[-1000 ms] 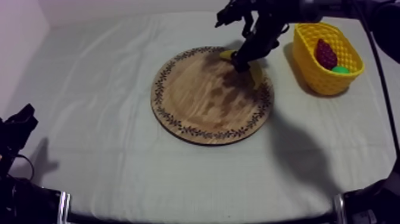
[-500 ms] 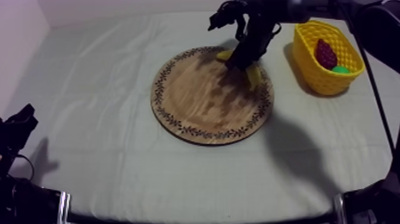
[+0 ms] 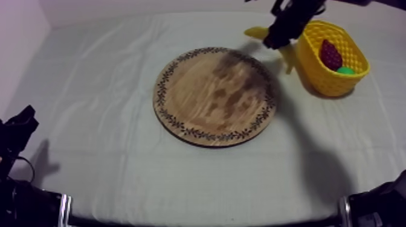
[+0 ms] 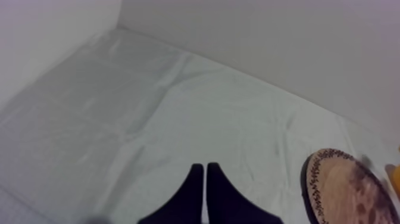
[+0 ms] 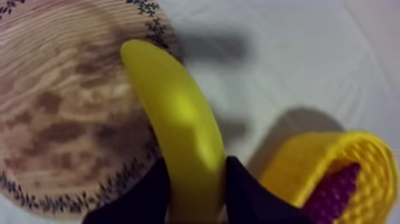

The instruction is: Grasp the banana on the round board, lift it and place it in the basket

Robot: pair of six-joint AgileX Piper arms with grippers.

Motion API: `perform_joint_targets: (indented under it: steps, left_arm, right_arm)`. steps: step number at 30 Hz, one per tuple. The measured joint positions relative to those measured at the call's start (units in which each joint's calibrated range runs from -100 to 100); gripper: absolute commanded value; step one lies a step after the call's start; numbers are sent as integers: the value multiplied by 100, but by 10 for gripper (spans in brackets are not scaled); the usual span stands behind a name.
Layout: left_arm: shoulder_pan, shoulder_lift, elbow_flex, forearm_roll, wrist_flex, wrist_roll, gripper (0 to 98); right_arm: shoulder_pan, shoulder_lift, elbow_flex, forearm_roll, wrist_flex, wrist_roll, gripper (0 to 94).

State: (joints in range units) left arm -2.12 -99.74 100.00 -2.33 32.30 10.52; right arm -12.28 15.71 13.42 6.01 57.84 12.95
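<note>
Between wooden board (image 3: 211, 105) and yellow basket (image 3: 315, 53), raised over the tabletop (image 3: 90, 90), right tool (image 3: 279, 37) grips the banana (image 5: 178, 113) around its middle, so both ends hang free for a likely drop past the rim; left tool (image 4: 205, 171) parked low, fingers (image 4: 191, 187) together, empty.

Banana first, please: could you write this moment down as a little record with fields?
held item: yellow toy banana, in the air beside the yellow basket, not yet in it
right gripper: shut on the banana
left gripper: shut on nothing, over the grey-white cloth
board: round wooden board with patterned rim, nothing on it
basket contents: a purple fruit and a green fruit
</note>
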Motion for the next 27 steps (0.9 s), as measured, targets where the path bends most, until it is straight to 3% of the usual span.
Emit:
perform_joint_targets:
  steps: [8, 14, 20, 27]
  left_arm:
    - [0, 0, 0, 0, 0, 0, 1]
    - [0, 0, 0, 0, 0, 0, 1]
    - [0, 0, 0, 0, 0, 0, 1]
    - [0, 0, 0, 0, 0, 0, 1]
  right_arm:
    - [624, -1700, 950, -266, 202, 677, 265]
    - [1156, -1904, 775, -393, 176, 1040, 272]
    - [1497, -1385, 440, -393, 68, 1166, 272]
    - [1565, -671, 288, -271, -139, 1098, 272]
